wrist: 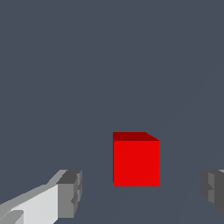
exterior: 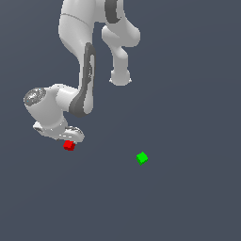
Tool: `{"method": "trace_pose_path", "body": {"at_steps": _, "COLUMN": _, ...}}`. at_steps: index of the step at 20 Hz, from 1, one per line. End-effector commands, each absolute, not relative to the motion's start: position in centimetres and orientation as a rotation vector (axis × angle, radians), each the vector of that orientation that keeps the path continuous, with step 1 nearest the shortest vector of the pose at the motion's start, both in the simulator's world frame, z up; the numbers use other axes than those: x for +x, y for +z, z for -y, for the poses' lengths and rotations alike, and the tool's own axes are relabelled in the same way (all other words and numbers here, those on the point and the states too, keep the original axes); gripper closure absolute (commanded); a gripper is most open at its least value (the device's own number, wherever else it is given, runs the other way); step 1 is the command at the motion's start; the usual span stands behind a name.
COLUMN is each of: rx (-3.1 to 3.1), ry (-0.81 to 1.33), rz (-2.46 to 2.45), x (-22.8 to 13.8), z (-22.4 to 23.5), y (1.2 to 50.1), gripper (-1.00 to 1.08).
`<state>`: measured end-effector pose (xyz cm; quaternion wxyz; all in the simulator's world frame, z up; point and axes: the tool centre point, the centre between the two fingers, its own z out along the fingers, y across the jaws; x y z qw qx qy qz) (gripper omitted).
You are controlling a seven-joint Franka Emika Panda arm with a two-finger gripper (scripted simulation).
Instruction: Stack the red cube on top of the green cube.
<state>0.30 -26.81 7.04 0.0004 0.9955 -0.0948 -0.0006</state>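
Exterior view: white hand [exterior: 70, 137] low over the dark grey desk [exterior: 188, 197], directly above the small bright-red cube [exterior: 69, 146]. Small bright-green cube [exterior: 142, 157] well apart, toward the exterior view's right.

Wrist view: hand [wrist: 142, 192] released, grey fingertips [wrist: 70, 194] spread wide either side of the red cube [wrist: 136, 162], not touching it.

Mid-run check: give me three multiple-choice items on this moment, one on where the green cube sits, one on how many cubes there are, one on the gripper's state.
1. The green cube lies
A. toward the exterior view's right of the red cube
B. on top of it
C. between the fingers

2. Cubes in view:
A. one
B. two
C. three

3. The gripper is
A. shut on the red cube
B. open around it
C. shut empty

Answers: 1 A, it sits alone, apart from the arm. 2 B, one red, one green. 3 B, the wrist view shows gaps between both fingers and the cube.
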Motion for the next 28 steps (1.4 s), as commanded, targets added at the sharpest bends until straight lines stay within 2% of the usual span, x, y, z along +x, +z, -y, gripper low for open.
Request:
{"method": "trace_pose_path", "body": {"at_steps": 1, "rx": 3.127, "ry": 0.000, "rz": 0.298, "x": 0.4, "z": 27.0, "y": 7.0, "gripper": -0.92}}
{"method": "trace_pose_path", "body": {"at_steps": 20, "rx": 3.127, "ry": 0.000, "rz": 0.298, "x": 0.4, "z": 27.0, "y": 2.0, "gripper": -0.92}}
{"method": "trace_pose_path", "body": {"at_steps": 21, "rx": 3.127, "ry": 0.000, "rz": 0.298, "x": 0.4, "z": 27.0, "y": 2.0, "gripper": 1.08}}
{"method": "trace_pose_path", "body": {"at_steps": 28, "rx": 3.127, "ry": 0.000, "rz": 0.298, "x": 0.4, "z": 27.0, "y": 2.0, "gripper": 1.08}}
